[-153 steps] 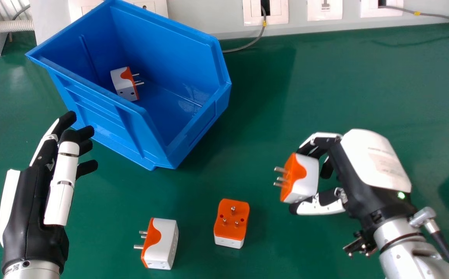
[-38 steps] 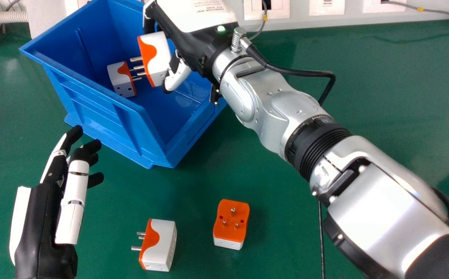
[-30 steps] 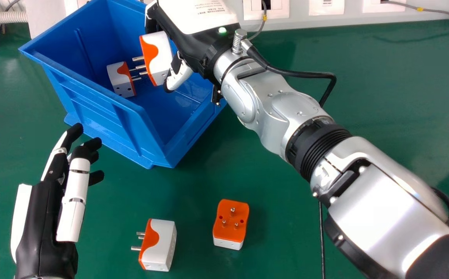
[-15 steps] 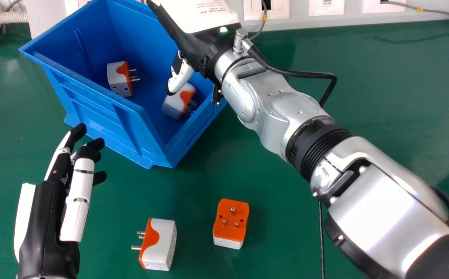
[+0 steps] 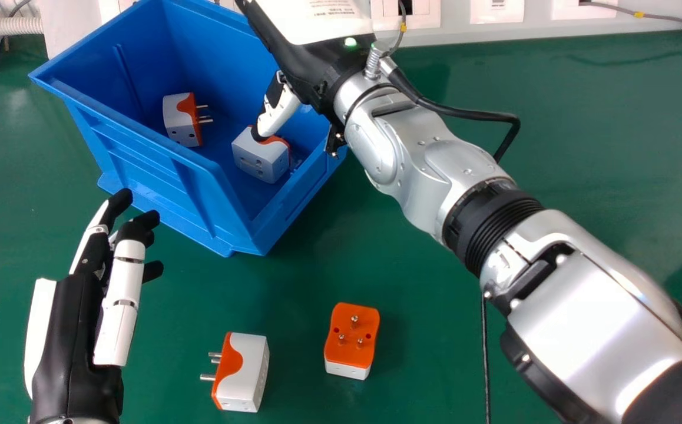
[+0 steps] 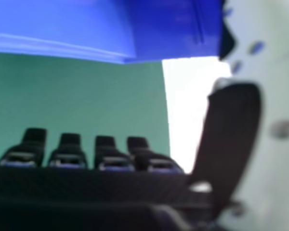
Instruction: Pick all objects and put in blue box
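Blue box (image 5: pixel 164 176): stands on the worktop; its far rim is cut off above and partly covered by the right hand (image 5: pixel 311 65).
Right hand: held over the blue box, released, with fingers straight and thumb apart; the fingers are cut off by the top edge of the head view.
First plug adapter (image 5: pixel 181 125): lies inside the blue box, by its left wall.
Second plug adapter (image 5: pixel 258 160): lies inside the blue box, partly covered by the thumb; whether they touch cannot be told, and its pins are hard to make out.
Third plug adapter (image 5: pixel 244 371): lies in front of the blue box, pins to the left.
Fourth plug adapter (image 5: pixel 351 335): lies in front and to the right of the blue box, pins up.
Left hand (image 5: pixel 70 330): seen at the blue box's front left, released, fingers loosely bent.
Worktop (image 5: pixel 476 306): green, faintly shiny.
Room: behind the blue box, wall sockets (image 5: pixel 496 12) are seen; a ribbed hose (image 5: pixel 14 26) is seen to its left.
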### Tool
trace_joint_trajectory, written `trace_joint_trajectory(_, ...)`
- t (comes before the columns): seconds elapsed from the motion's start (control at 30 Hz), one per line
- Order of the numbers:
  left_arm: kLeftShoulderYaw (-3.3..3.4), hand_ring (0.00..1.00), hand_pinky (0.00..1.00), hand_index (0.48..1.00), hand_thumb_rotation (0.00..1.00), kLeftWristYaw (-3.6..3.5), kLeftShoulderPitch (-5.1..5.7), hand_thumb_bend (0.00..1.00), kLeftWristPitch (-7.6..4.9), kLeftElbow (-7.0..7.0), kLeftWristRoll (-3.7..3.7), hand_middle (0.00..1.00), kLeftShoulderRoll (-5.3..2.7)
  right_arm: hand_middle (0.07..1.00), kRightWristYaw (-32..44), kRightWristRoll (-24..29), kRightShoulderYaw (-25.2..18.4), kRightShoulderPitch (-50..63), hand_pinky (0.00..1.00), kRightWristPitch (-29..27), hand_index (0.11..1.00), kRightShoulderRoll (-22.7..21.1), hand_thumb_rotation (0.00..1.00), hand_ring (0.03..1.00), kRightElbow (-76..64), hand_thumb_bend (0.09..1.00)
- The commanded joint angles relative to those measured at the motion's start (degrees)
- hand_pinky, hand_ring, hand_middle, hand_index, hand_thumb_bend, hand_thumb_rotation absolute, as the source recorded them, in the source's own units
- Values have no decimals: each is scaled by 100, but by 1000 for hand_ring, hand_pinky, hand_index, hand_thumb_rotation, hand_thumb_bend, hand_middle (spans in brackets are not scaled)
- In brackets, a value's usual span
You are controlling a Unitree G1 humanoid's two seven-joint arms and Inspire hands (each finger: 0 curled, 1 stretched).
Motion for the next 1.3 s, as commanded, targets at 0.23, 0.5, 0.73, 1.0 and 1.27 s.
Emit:
trace_joint_trajectory(0.23,-2,846,749,898,939,152,-123,292,237,-145,133,837,-19,1000,-351,71,-210,722,980,-66,985,-412,95,1000,-1289,823)
trace_joint_trajectory(0.5,71,839,741,892,945,181,-220,299,447,-214,-13,832,-60,1000,1,35,-511,2477,990,245,995,-1094,122,1000,-4198,809)
trace_joint_trajectory(0.73,108,849,762,894,948,158,-255,291,411,-144,-89,838,-30,1000,461,-28,-880,4593,988,647,983,-1496,117,1000,-7121,795)
trace_joint_trajectory(1.0,165,854,768,897,951,75,-135,282,199,-76,-137,842,13,991,696,-144,-1016,6956,958,779,958,-1674,157,991,-9167,769)
trace_joint_trajectory(1.27,215,858,771,900,952,-9,-36,278,6,-21,-220,846,32,903,418,-280,-1084,8162,794,245,869,-1766,243,890,-9256,773)
